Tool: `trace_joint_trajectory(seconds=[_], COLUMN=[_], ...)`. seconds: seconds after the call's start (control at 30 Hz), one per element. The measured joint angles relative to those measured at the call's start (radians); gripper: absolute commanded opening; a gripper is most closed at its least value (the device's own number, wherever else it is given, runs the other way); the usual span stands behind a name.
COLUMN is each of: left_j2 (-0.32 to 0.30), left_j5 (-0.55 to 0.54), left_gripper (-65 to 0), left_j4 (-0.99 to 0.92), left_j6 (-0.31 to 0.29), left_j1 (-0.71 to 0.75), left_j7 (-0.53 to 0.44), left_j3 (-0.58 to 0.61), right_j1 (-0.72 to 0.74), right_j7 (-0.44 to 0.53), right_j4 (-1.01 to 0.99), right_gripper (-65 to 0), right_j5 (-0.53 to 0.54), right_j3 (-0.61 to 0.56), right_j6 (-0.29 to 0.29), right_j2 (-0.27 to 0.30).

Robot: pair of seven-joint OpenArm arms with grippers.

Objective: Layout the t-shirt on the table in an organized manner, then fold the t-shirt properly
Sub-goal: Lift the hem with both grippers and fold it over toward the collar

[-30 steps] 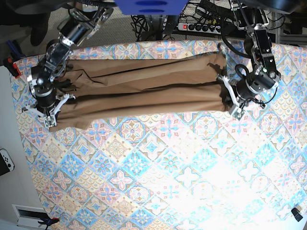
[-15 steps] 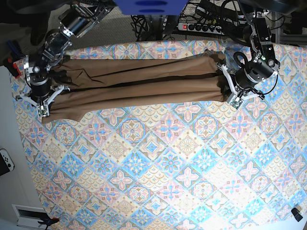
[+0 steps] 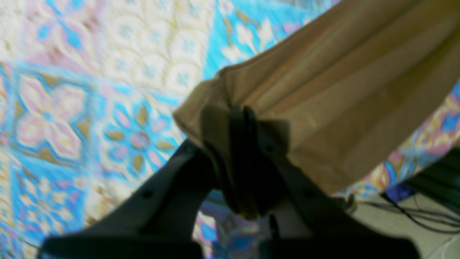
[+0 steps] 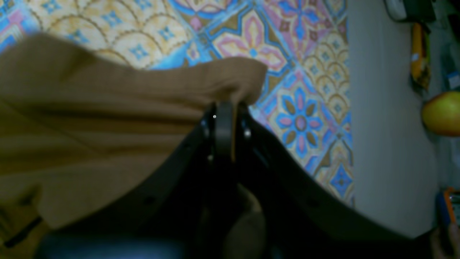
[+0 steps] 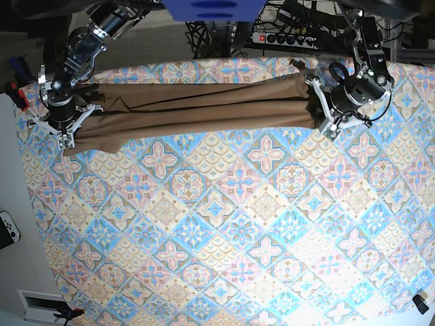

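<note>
The tan-brown t-shirt (image 5: 204, 109) stretches as a long, narrow band of lengthwise folds across the far part of the table (image 5: 231, 224). My left gripper (image 5: 325, 128) is at the band's right end and is shut on it. The left wrist view shows that gripper (image 3: 239, 118) pinching a bunched corner of the t-shirt (image 3: 341, 90) above the table (image 3: 72, 79). At the band's left end my right gripper (image 5: 66, 140) is shut on the other corner. In the right wrist view the gripper (image 4: 224, 109) clamps the t-shirt (image 4: 107, 115) near the table (image 4: 298, 72) edge.
A power strip and cables (image 5: 285, 37) lie on the floor behind the table. A white controller (image 5: 8, 229) sits off the left edge and a small black object (image 5: 421, 303) at the near right corner. A round yellow-green object (image 4: 440, 113) lies beyond the table edge.
Both grippers have moved toward the far edge of the table, carrying the t-shirt with them. The band now looks narrower and more taut.
</note>
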Motion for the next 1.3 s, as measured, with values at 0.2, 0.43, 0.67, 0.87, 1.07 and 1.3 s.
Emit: trace_joint_trajectory(seconds=[0.2,0.43,0.67,0.87,1.07,1.3], left_j2=[0.000,0.006,0.078,0.094,0.139,0.137], left_j5=[0.000,0.151,0.261,0.287,0.218,0.005], left_gripper=[-65.0,-65.0,-65.0,-37.2,-29.6,-29.3], left_j4=[0.000,-0.004,-0.047,-0.047,-0.045,-0.045], left_j6=[0.001,0.001,0.000,0.001,0.001,0.001], left_j1=[0.014,0.014,0.006,0.006,0.006,0.005], left_j7=[-0.008,-0.012,-0.012,-0.011,-0.008,0.000], left_j3=[-0.001,0.079,0.066,0.061,-0.016,-0.151], right_j1=[-0.002,0.000,0.000,0.008,0.004,0.003], right_j7=[-0.003,0.002,0.001,0.004,0.001,0.001], right_j4=[-0.001,-0.086,-0.126,-0.126,-0.126,-0.126], right_gripper=[-65.0,-65.0,-65.0,-59.8,-44.3,-40.9], right_j5=[0.000,0.000,0.000,0.000,-0.005,-0.004], right_j3=[0.025,0.036,0.037,0.079,0.085,0.085], right_j6=[0.000,-0.001,-0.005,-0.001,-0.007,-0.008], right_j2=[-0.002,-0.002,-0.002,-0.002,0.001,0.001])
